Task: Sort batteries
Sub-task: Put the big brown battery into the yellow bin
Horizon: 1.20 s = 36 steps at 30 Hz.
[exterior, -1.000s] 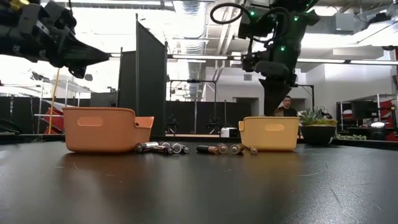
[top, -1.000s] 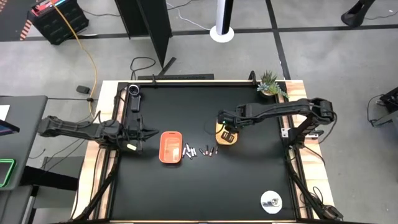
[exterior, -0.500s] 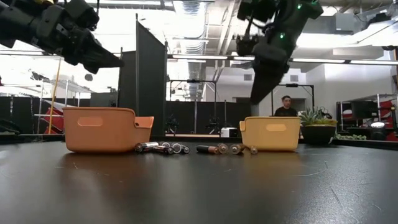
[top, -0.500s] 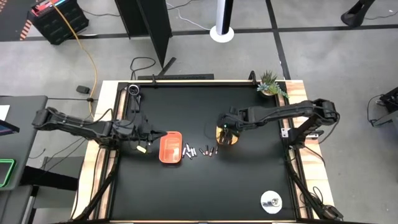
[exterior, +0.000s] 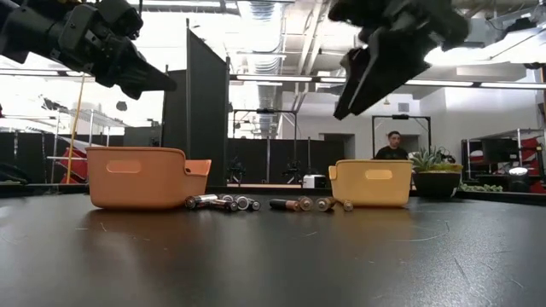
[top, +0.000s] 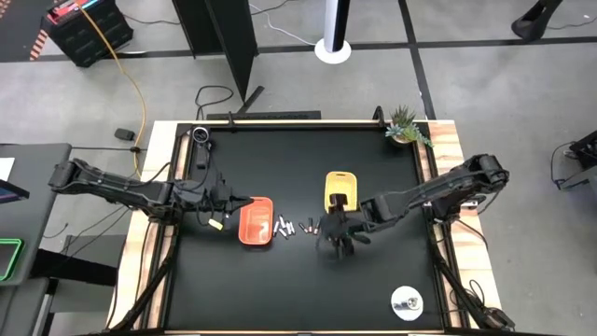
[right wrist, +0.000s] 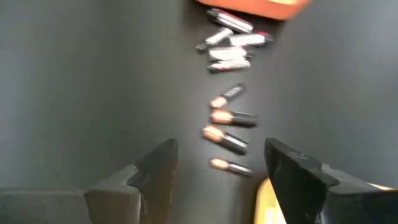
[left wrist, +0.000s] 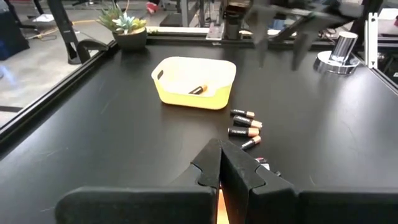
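Two small groups of batteries lie on the black table between the trays: silvery ones (top: pixel 283 227) beside the orange tray (top: pixel 256 222) and dark copper-ended ones (top: pixel 312 226) toward the yellow tray (top: pixel 340 189). One more battery (left wrist: pixel 196 90) lies inside the yellow tray. My right gripper (top: pixel 334 245) hovers open above the table just on the near side of the dark batteries (right wrist: pixel 225 130), slanting down and touching nothing. Raised and shut at the orange tray's left far corner, my left gripper (top: pixel 241 201) has nothing between its fingers (left wrist: pixel 219 165).
A round silver disc (top: pixel 407 302) sits near the table's front right corner. A potted plant (top: pixel 406 126) stands at the far right corner and a small camera mount (top: pixel 201 135) at the far left. A person (exterior: pixel 392 147) stands in the room beyond.
My right gripper has left its place above the yellow tray and swung toward the table's near edge, turning as it went, and now hangs by the dark batteries. My left gripper has moved a little toward the orange tray. The batteries and trays have stayed put.
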{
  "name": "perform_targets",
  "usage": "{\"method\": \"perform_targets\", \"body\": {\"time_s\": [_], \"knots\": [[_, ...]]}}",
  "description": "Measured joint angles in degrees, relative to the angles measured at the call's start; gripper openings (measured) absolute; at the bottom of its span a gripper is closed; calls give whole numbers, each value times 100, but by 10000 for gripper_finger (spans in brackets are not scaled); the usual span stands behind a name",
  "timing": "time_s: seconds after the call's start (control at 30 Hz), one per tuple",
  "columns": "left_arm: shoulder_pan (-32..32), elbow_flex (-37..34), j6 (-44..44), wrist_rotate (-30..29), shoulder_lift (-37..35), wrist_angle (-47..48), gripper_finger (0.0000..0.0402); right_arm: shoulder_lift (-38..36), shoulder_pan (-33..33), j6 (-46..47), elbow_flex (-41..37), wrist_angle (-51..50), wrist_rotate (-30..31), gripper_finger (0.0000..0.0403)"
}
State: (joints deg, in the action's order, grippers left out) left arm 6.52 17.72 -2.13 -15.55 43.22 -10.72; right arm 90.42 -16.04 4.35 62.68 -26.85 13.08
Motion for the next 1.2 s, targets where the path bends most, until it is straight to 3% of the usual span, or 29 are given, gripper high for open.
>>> {"method": "perform_targets", "body": {"time_s": [0.3,0.67,1.2], "knots": [[0,0,0,-1,1,4,0,733,-120,-223,70,178,-77,255],[4,0,-27,-2,1,24,0,1569,110,-469,686,-783,-133,255],[4,0,-26,-2,2,26,0,1579,423,-940,756,-663,-273,255]]}}
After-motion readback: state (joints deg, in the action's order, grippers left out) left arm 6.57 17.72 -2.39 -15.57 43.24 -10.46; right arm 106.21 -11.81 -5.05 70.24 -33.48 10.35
